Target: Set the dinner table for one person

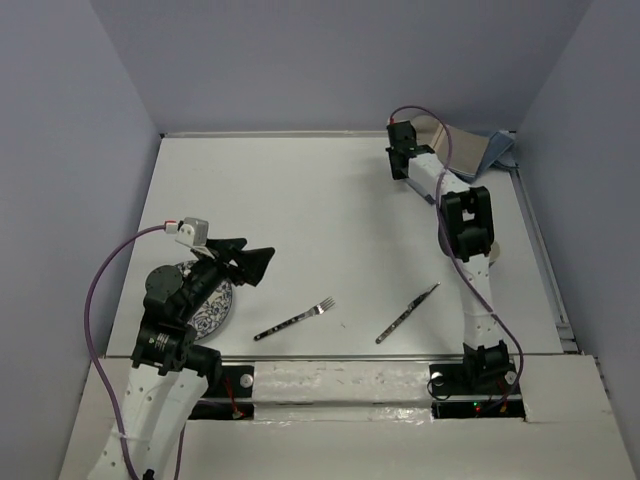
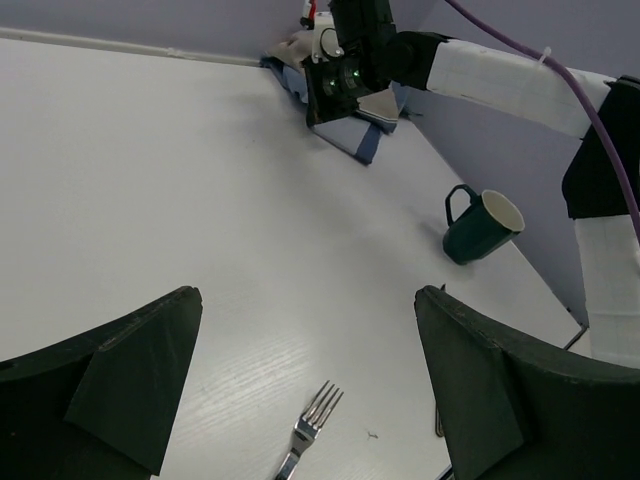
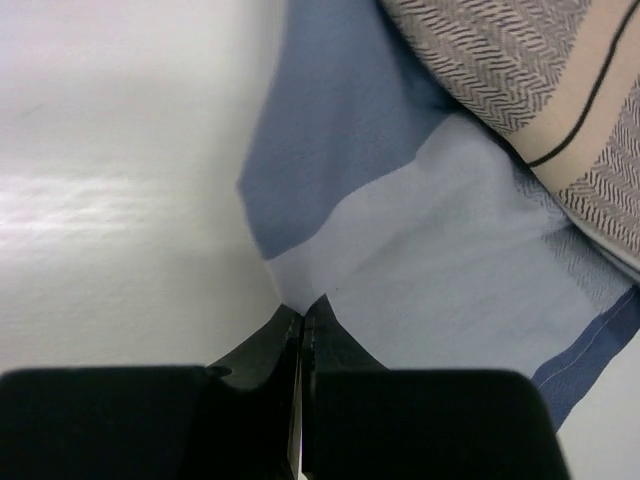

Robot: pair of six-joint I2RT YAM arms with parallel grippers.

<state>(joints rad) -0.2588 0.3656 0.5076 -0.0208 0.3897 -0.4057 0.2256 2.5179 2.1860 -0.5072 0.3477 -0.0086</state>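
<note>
With right claw (image 3: 302,312) pinched shut on the placemat (image 3: 400,270) edge at its tips and left claw (image 2: 308,300) wide open, continue the fetch: drag it back across the table (image 1: 300,200) beneath, probably toward the fork (image 2: 318,410).

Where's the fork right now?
In the top view, the fork lies near the front edge of the dinner table, left of centre, between the patterned plate on its left and the knife on its right.
</note>
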